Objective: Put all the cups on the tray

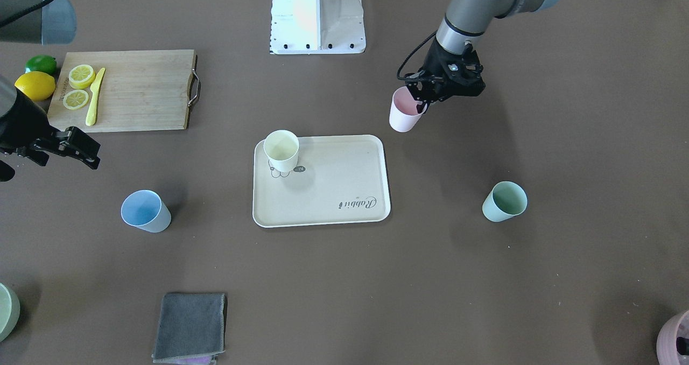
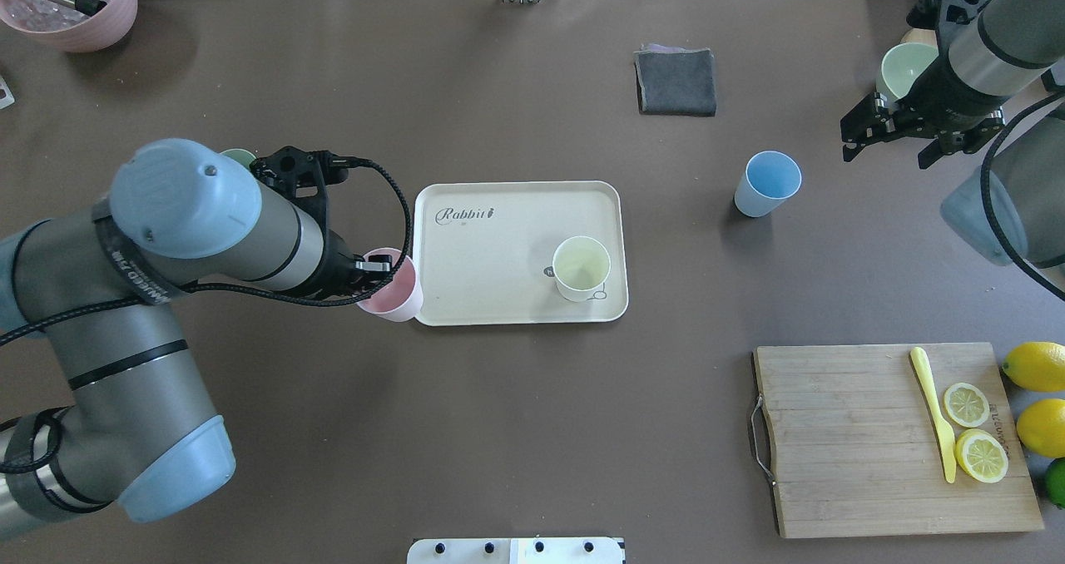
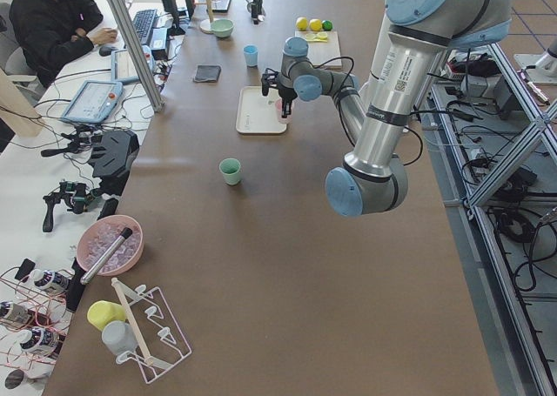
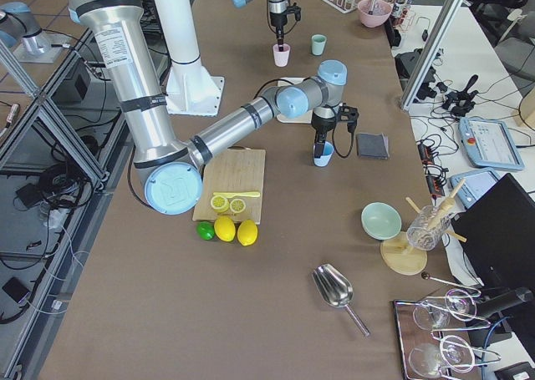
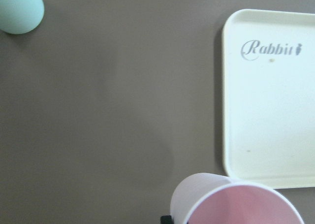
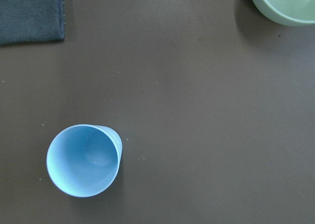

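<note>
Left hand (image 1: pixel 419 102) is clamped on the pink cup (image 1: pixel 402 118) at its rim; the cup looks light, stiff and slick, so that grip suits. Right hand (image 2: pixel 894 136) hangs with fingers apart.

One cup (image 2: pixel 581 268) stands on the tray (image 2: pixel 499 248), a second cup (image 2: pixel 393 296) is held in the air near its rim.
</note>
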You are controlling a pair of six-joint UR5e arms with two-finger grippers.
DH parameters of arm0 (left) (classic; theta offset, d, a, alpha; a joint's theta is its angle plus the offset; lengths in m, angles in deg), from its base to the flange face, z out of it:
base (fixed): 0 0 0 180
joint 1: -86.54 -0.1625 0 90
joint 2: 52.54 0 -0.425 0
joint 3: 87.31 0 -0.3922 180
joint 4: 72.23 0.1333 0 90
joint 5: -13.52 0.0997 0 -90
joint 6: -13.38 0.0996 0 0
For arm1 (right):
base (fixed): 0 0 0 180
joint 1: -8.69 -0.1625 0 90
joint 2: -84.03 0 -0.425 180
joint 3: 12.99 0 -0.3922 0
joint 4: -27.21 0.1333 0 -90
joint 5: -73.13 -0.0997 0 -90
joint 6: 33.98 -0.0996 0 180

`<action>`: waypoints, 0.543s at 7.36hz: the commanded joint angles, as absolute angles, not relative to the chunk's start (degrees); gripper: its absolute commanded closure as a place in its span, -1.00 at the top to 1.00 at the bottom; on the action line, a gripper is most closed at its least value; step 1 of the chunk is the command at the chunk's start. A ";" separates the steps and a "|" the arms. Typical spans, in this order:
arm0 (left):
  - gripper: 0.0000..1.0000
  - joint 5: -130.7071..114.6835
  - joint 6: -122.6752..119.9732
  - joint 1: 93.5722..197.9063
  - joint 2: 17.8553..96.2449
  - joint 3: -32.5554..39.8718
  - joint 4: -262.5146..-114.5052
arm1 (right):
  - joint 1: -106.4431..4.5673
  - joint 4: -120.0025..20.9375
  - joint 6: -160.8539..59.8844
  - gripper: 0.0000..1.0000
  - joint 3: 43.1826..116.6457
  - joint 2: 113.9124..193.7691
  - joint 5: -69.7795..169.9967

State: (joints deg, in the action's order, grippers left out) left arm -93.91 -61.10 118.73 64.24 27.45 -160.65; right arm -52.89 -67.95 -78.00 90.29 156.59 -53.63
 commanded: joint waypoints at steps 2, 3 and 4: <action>-1.00 -89.85 -63.53 118.10 71.73 19.32 -160.02 | -51.78 -58.51 -77.75 0.99 82.48 156.02 -52.47; -1.00 -89.66 -63.70 117.84 71.82 17.56 -162.03 | -51.51 -56.83 -77.93 0.99 81.15 156.02 -52.38; -1.00 -89.58 -63.61 117.83 71.82 15.19 -164.58 | -50.73 -56.20 -78.19 0.99 80.79 155.93 -51.77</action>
State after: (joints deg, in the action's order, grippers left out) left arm -89.98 -63.59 117.95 71.61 17.90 -161.88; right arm -51.46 -57.80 -77.93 81.96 156.02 -52.28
